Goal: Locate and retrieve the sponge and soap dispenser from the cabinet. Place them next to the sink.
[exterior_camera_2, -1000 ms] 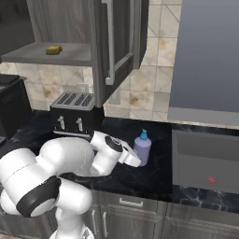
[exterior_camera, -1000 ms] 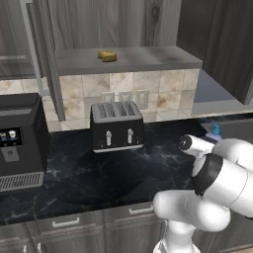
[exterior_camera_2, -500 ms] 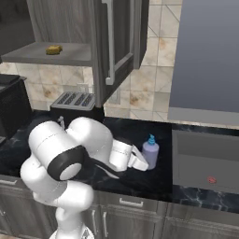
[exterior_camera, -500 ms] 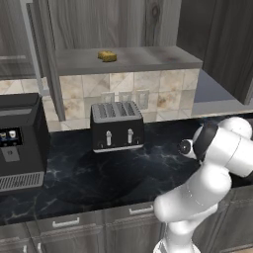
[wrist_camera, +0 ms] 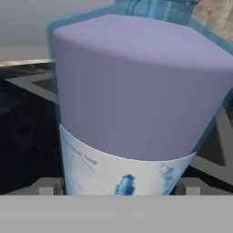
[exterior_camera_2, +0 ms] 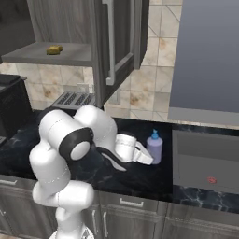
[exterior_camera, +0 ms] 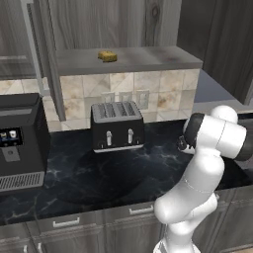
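A black marble countertop (exterior_camera_2: pixel 140 179) runs under grey wood-grain cabinets and beige tiled wall, with the dark recessed sink (exterior_camera_2: pixel 205 161) at 3 o'clock in the right base view. The translucent soap dispenser (exterior_camera_2: pixel 154 146) stands upright just left of the sink, with the gripper (exterior_camera_2: pixel 148 158) around its base. The yellow sponge (exterior_camera: pixel 107 56) lies on the cabinet (exterior_camera: pixel 128 60) shelf, at 12 o'clock above the ridged black toaster (exterior_camera: pixel 117 126).

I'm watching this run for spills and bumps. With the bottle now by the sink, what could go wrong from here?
The soap dispenser stands upright on the counter close to the sink rim, with the gripper right against it; a careless pull-back might tip it toward the basin. The sponge lies on the cabinet shelf, directly above the toaster, so the arm may clip the toaster or the open door reaching up.
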